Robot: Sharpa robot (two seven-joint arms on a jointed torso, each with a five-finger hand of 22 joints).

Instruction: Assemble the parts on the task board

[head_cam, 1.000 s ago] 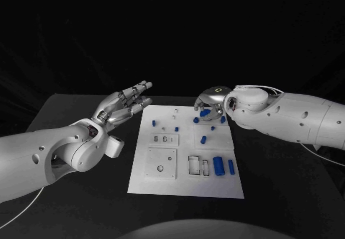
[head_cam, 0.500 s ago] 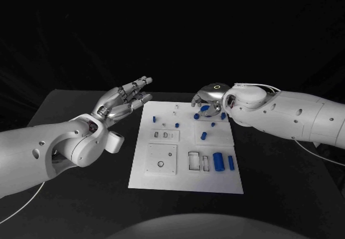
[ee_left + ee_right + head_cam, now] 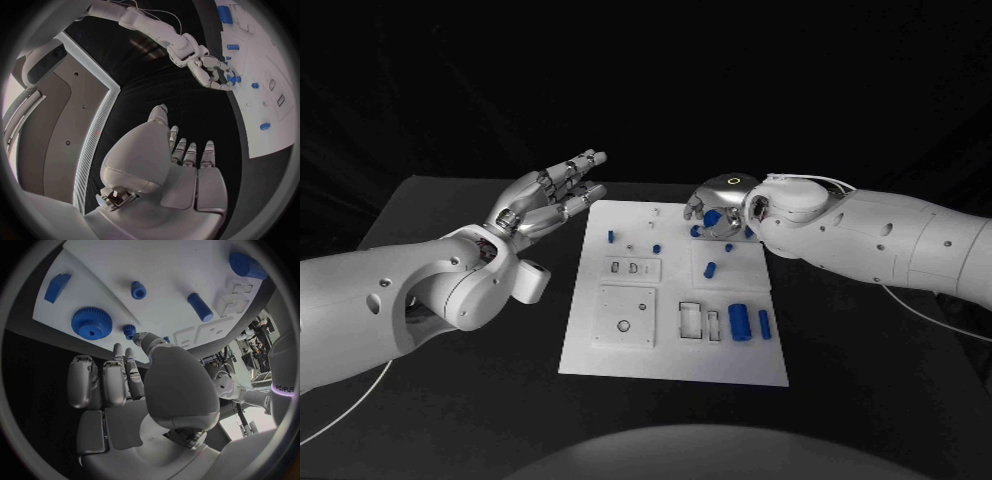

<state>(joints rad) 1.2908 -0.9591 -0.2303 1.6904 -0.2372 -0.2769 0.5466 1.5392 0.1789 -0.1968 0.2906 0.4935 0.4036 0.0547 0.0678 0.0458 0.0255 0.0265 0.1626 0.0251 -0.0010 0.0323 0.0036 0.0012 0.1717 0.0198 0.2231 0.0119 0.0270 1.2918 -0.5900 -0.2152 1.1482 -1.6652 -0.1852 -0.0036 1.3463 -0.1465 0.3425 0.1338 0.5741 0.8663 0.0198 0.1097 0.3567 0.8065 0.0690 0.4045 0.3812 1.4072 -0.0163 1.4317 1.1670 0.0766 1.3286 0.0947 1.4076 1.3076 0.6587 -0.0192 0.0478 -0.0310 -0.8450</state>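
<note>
Black cloth covers the table (image 3: 473, 400), and the white task board (image 3: 678, 350) lies in its middle, long side running away from the robot.

On the board's near right part, 2 blue cylinders (image 3: 738, 325) lie side by side, just beside an empty rectangular slot. A smaller blue peg (image 3: 710, 269) lies near the board's middle, and another small blue piece (image 3: 610, 237) stands near the far left edge.

At the far right corner the right hand (image 3: 718, 205) hangs low over the board with its fingers curled downward around the blue pieces there. The right wrist view shows those fingertips (image 3: 125, 352) just above a large blue gear (image 3: 91, 323) and a tiny blue gear (image 3: 129, 330) beside it, with a blue wedge-shaped block (image 3: 56, 286) and a short blue stud (image 3: 138, 290) lying farther off. Whether the fingers actually grip anything, I cannot tell.

The left hand (image 3: 548, 202) is raised off the table just beside the board's far left corner, fingers straight and slightly spread, holding nothing.
</note>
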